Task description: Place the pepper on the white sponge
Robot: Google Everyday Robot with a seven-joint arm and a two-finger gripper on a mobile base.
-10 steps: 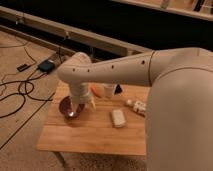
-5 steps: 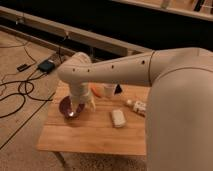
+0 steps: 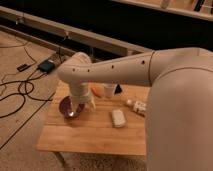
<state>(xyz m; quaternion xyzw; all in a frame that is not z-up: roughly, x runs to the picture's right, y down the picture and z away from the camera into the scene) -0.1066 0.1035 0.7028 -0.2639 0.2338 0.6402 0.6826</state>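
Observation:
The pepper (image 3: 95,91) is a small orange-red piece lying on the wooden table (image 3: 95,135), just behind my wrist and partly hidden by it. The white sponge (image 3: 118,118) lies flat near the middle of the table, to the right of the pepper and nearer the front. My gripper (image 3: 75,111) points down from high above the table, at the table's left side, left of and in front of the pepper. My arm reaches in from the right, above the table.
A white cup (image 3: 109,90) and a small dark object (image 3: 119,88) stand at the back of the table. A white bottle (image 3: 136,106) lies on its side right of the sponge. Cables and a box (image 3: 47,65) lie on the floor at left.

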